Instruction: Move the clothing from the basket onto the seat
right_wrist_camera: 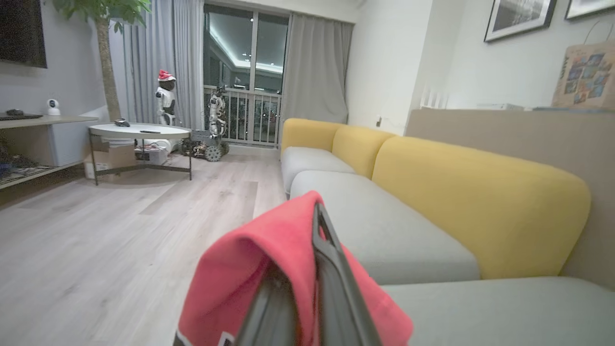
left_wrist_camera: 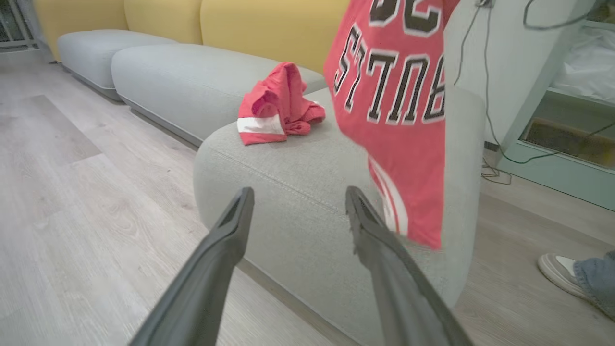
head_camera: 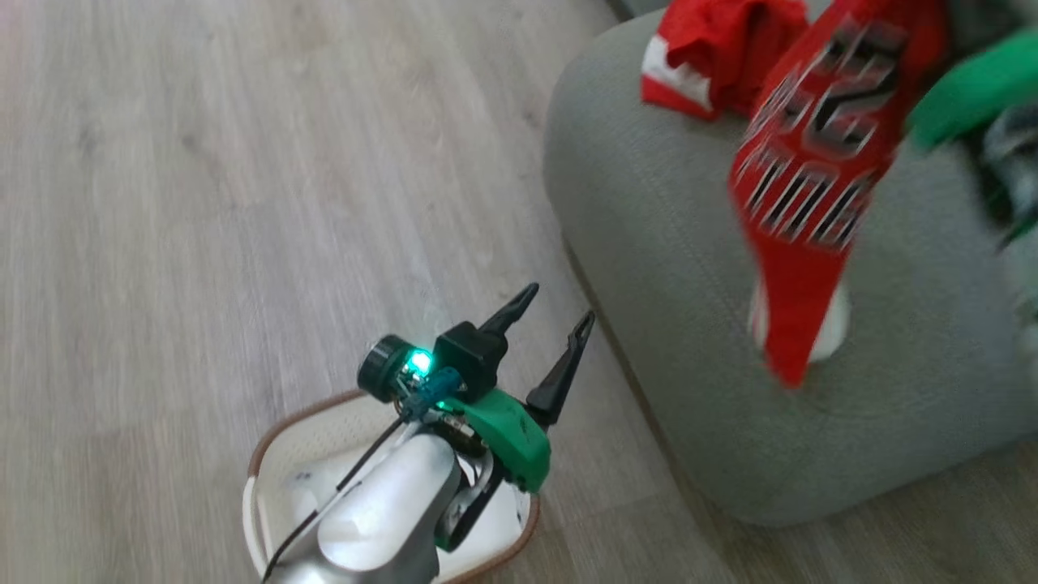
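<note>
A red jersey (head_camera: pixel 819 178) with black-white lettering hangs above the grey-green seat (head_camera: pixel 649 243), its lower end dangling near the cushion's front. My right gripper (right_wrist_camera: pixel 314 230) is shut on the jersey's red cloth (right_wrist_camera: pixel 269 259); in the head view its arm is a blurred green shape at the top right. A second, crumpled red garment (head_camera: pixel 714 57) with a white stripe lies on the seat's far part. My left gripper (head_camera: pixel 551 332) stands open and holds nothing above the cream basket (head_camera: pixel 259 454). In the left wrist view its fingers (left_wrist_camera: pixel 226 240) point at the seat (left_wrist_camera: pixel 298 163), the crumpled garment (left_wrist_camera: pixel 276 110) and the hanging jersey (left_wrist_camera: pixel 399 105).
The basket's white bottom shows, mostly hidden by my left forearm. Yellow-backed sofa cushions (right_wrist_camera: pixel 471 206) continue beyond the seat. A person's shoe (left_wrist_camera: pixel 557 271) rests on the wood floor to the seat's right, near a pale shelf unit (left_wrist_camera: pixel 552 144) with cables. A round table (right_wrist_camera: pixel 139 132) stands farther off.
</note>
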Available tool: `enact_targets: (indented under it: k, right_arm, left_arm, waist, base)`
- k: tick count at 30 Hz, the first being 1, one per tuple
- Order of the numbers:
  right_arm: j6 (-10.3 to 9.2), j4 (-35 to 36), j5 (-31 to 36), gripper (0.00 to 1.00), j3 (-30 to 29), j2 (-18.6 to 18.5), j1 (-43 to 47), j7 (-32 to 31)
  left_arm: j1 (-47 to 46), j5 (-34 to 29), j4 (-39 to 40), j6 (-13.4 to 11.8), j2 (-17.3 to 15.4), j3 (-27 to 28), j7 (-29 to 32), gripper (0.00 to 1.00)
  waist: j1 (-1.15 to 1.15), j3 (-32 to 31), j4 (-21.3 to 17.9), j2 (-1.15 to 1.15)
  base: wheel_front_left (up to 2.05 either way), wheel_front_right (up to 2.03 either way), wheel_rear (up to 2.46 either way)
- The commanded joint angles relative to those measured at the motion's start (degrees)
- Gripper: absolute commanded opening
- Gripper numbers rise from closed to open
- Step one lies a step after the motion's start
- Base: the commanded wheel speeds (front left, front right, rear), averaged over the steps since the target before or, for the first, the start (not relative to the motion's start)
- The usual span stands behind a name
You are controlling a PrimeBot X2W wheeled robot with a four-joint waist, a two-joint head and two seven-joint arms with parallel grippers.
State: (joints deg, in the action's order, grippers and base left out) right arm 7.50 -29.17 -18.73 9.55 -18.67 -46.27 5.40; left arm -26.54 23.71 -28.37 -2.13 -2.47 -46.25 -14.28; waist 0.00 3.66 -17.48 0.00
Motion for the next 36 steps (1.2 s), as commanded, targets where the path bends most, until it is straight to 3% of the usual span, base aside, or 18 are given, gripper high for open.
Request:
enact_targets:
  k: [1, 7, 15, 19, 24, 31, 36]
  right_arm:
    - [-0.01, 0.61, 0.54, 0.0, -0.08, -2.54, -7.28, -0.69]
    - [-0.01, -4.81, 4.95, 0.0, -3.44, -10.29, -22.05, -1.88]
    - [-0.01, -13.79, 14.83, 0.0, -12.45, -15.3, -31.51, -0.31]
    - [-0.01, -18.7, 18.99, 0.0, -17.06, -15.65, -30.95, 0.67]
    - [-0.01, -25.27, 28.49, 0.0, -28.96, -13.89, -27.19, 3.28]
    - [-0.01, -26.69, 39.62, 0.0, -36.43, -10.26, -23.98, 2.94]
    - [-0.01, -28.26, 43.82, 0.0, -39.52, -8.39, -21.99, 2.96]
  left_arm:
    - [-3.56, -0.94, 2.17, -0.29, -0.58, 2.4, -0.72, 1.0]
    - [-6.21, -3.17, 4.44, -0.4, -1.41, 3.71, -0.72, 1.0]
    - [-8.97, -5.45, 6.88, -0.08, -1.96, 3.78, -0.72, 1.0]
    - [-9.95, -6.02, 7.55, 0.05, -1.82, 3.65, -0.72, 1.0]
    - [-10.97, -7.04, 8.02, 0.3, -1.77, 3.34, -0.72, 1.0]
    - [-11.23, -7.71, 8.05, 0.18, -2.3, 3.61, -0.72, 1.0]
    - [-10.85, -7.93, 8.05, -0.19, -2.69, 4.05, -0.72, 1.0]
  waist:
    - [0.0, 3.74, 3.19, 0.0]
    - [0.0, 10.31, 7.77, 0.0]
    - [0.0, 18.1, 13.73, 0.0]
    - [0.0, 20.47, 16.14, 0.0]
    - [0.0, 23.93, 19.33, 0.0]
    - [0.0, 26.01, 19.64, 0.0]
    - [0.0, 26.5, 18.66, 0.0]
  base:
    - [0.0, 0.0, 0.0]
    - [0.0, 0.0, 0.0]
    - [0.0, 0.0, 0.0]
    - [0.0, 0.0, 0.0]
    - [0.0, 0.0, 0.0]
    - [0.0, 0.0, 0.0]
    - [0.0, 0.0, 0.0]
